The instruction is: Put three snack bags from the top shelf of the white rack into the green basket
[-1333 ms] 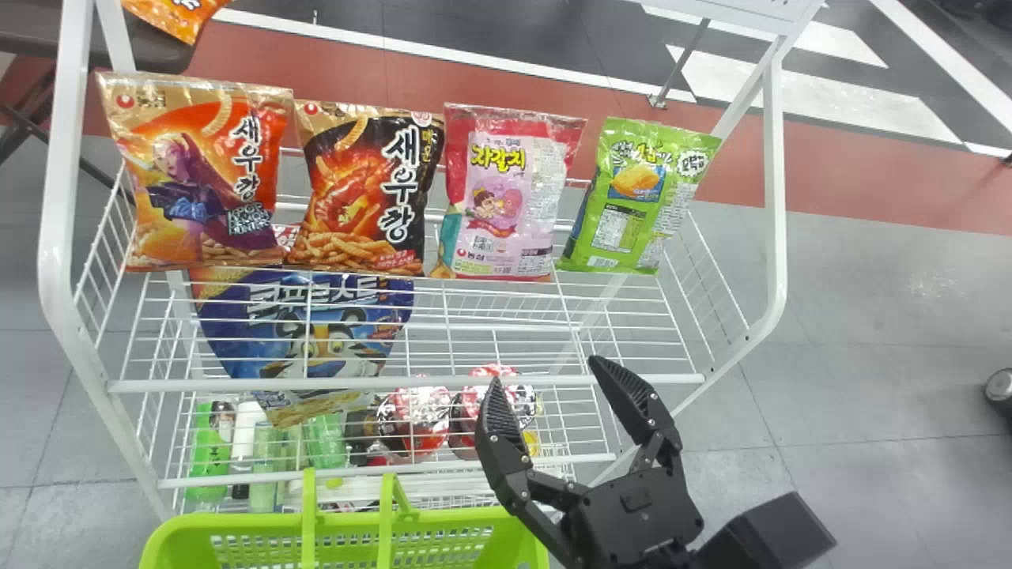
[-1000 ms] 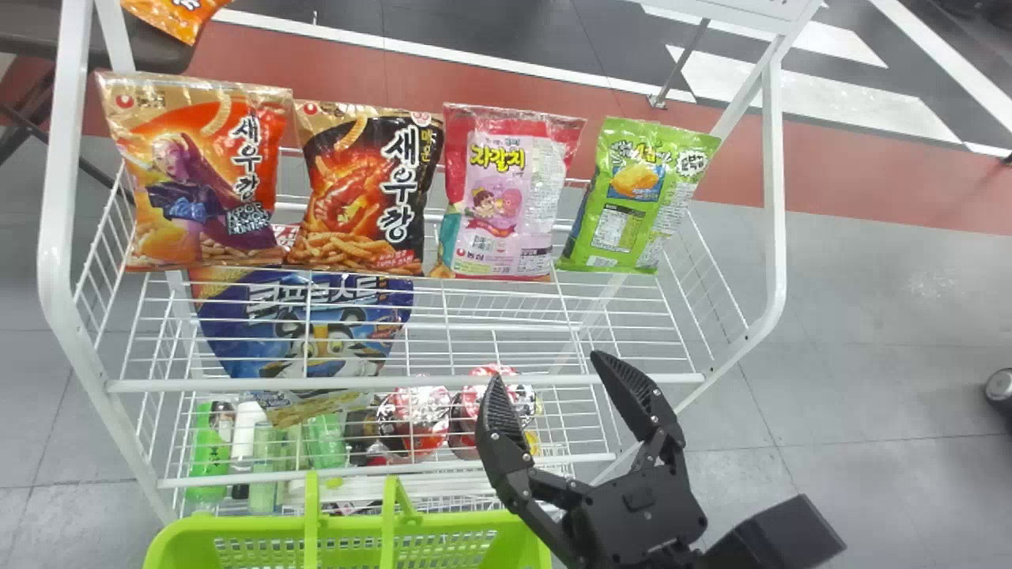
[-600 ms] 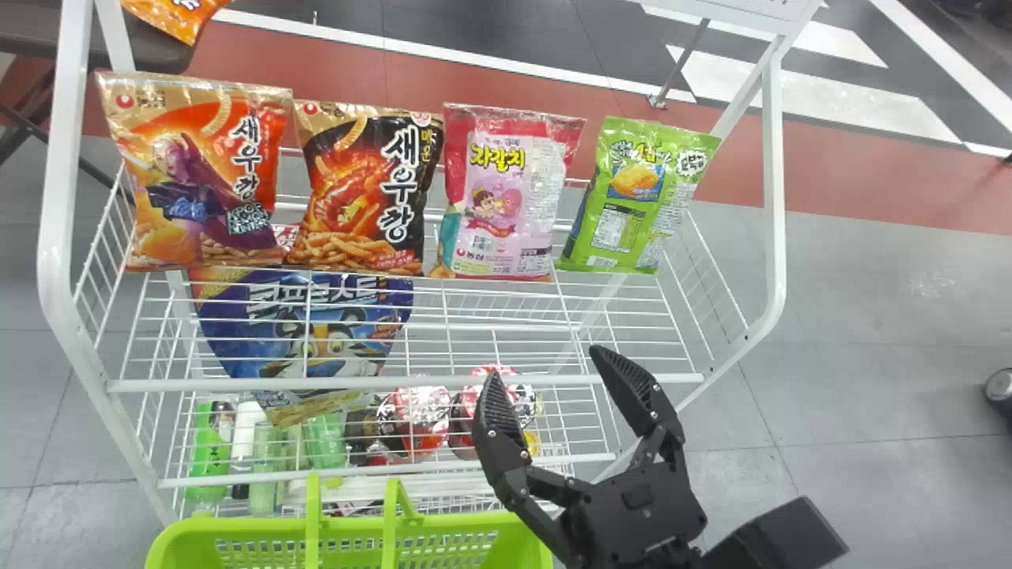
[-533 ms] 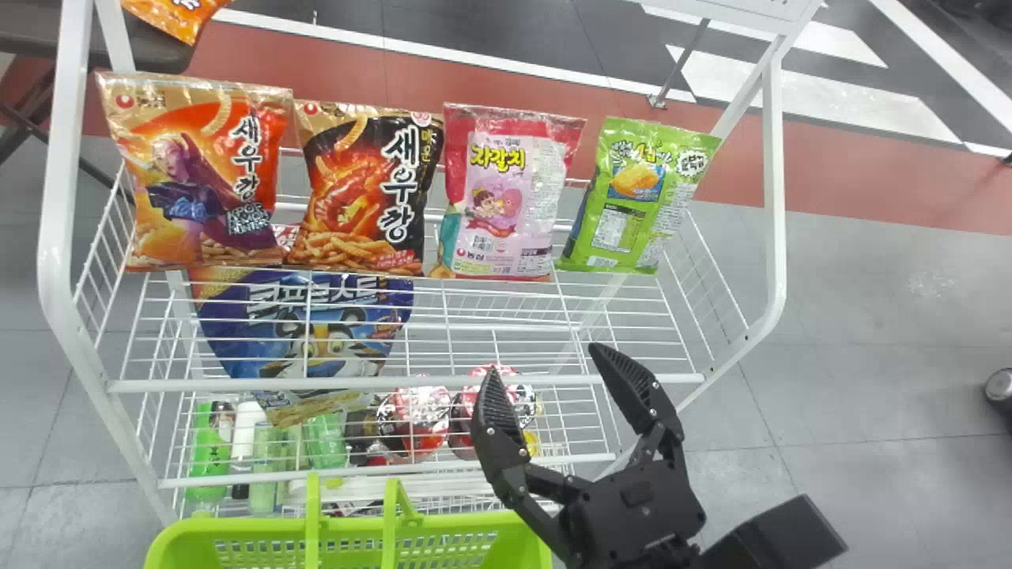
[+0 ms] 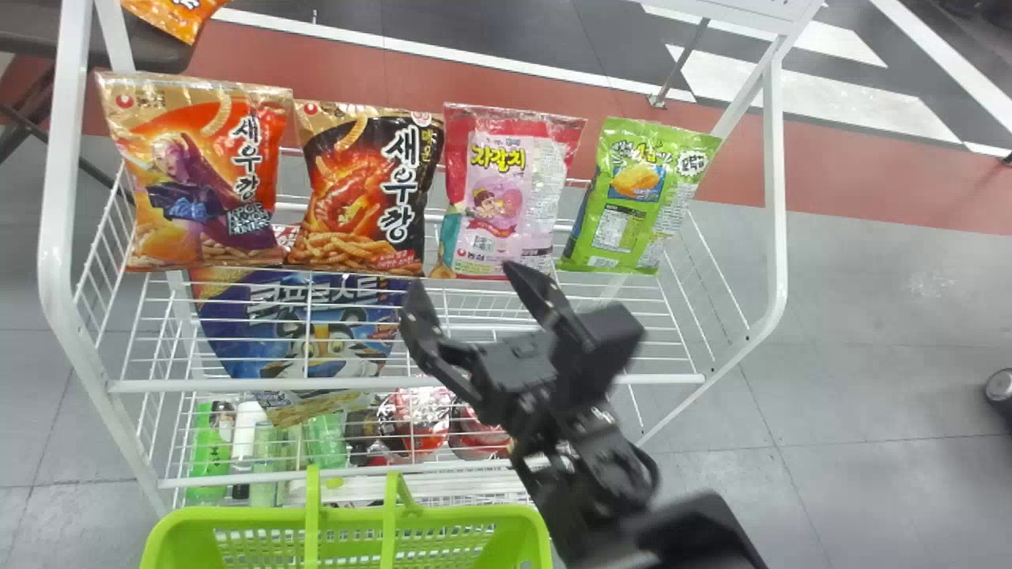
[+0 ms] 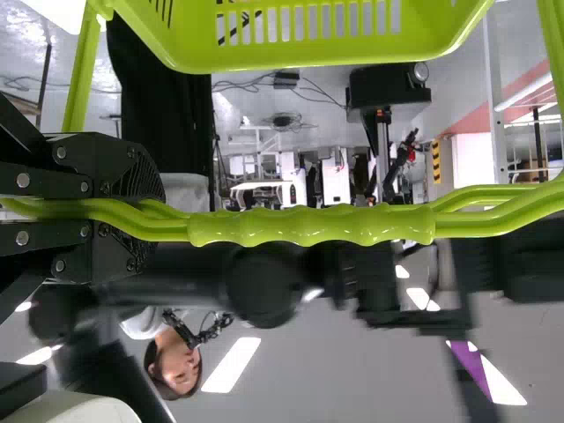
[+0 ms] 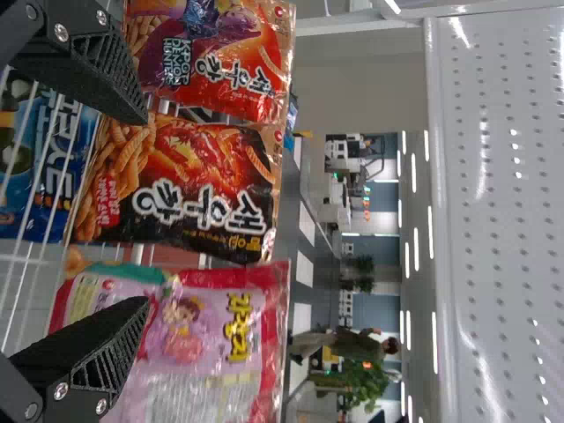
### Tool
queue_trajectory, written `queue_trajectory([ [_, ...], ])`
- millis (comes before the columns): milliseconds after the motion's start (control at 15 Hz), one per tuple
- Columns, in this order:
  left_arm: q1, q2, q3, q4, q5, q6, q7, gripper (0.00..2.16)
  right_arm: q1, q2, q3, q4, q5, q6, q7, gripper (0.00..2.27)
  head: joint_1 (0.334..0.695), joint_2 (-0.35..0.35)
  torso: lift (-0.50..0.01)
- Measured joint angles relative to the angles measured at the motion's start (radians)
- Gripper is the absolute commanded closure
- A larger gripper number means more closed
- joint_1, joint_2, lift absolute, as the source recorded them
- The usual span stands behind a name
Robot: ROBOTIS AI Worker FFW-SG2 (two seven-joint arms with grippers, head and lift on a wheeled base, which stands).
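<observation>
In the head view my right gripper (image 5: 466, 278) stands open over the shelf's wire floor, its tips near the lower edges of the black-and-orange bag (image 5: 364, 190) and the pink bag (image 5: 510, 194). An orange bag (image 5: 198, 178) and a green bag (image 5: 644, 197) stand at the row's ends. From the right wrist, the open gripper (image 7: 145, 211) has the black-and-orange bag (image 7: 189, 185) beyond its gap, one finger overlapping the pink bag (image 7: 211, 335). The green basket (image 5: 427, 514) is before the white rack (image 5: 395, 386). My left gripper (image 6: 145, 218) is shut on the basket handle (image 6: 308, 226).
A blue bag (image 5: 316, 324), bottles (image 5: 209, 450) and red cup-like packages (image 5: 415, 419) are lower in the rack. White side posts (image 5: 775, 197) flank the top shelf. In the right wrist view, a perforated white panel (image 7: 502, 211) rises beside the bags.
The right gripper has moved up and left in the head view, from the rack's front rail to just before the bags, staying open. The bags keep their places; the basket has barely shifted.
</observation>
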Motion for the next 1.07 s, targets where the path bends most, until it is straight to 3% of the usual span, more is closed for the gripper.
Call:
queue_trajectory([
  [333, -0.016, 0.008, 0.016, 0.01, 0.0, 0.0, -0.001, 2.15, -0.319, 0.057, 0.074, 0.318, -0.004, 0.039, 0.003, 0.1, 0.695, -0.145, 0.0],
  [600, -0.026, 0.009, 0.03, 0.021, 0.002, 0.0, -0.007, 2.15, -0.467, 0.074, 0.104, 0.465, -0.007, 0.055, 0.001, 0.11, 0.695, -0.092, 0.0],
  [667, -0.03, 0.009, 0.03, 0.026, 0.003, 0.0, -0.007, 2.15, -0.489, 0.075, 0.107, 0.491, -0.004, 0.064, 0.0, 0.26, 0.695, -0.088, 0.0],
  [733, -0.035, 0.009, 0.03, 0.031, 0.004, 0.0, -0.007, 2.14, -0.513, 0.075, 0.109, 0.519, 0.0, 0.085, -0.001, 0.62, 0.695, -0.088, 0.0],
  [800, -0.039, 0.009, 0.03, 0.032, 0.005, 0.0, -0.007, 2.15, -0.532, 0.075, 0.109, 0.538, 0.003, 0.111, -0.001, 1.39, 0.695, -0.089, 0.0],
  [867, -0.043, 0.009, 0.03, 0.033, 0.006, 0.0, -0.008, 2.14, -0.55, 0.075, 0.106, 0.552, 0.005, 0.147, 0.003, 2.03, 0.695, -0.094, 0.0],
  [1067, -0.046, 0.011, 0.032, 0.03, 0.01, 0.0, -0.009, 2.15, -0.532, 0.075, 0.097, 0.537, 0.006, 0.205, 0.041, 2.11, 0.695, -0.095, 0.0],
])
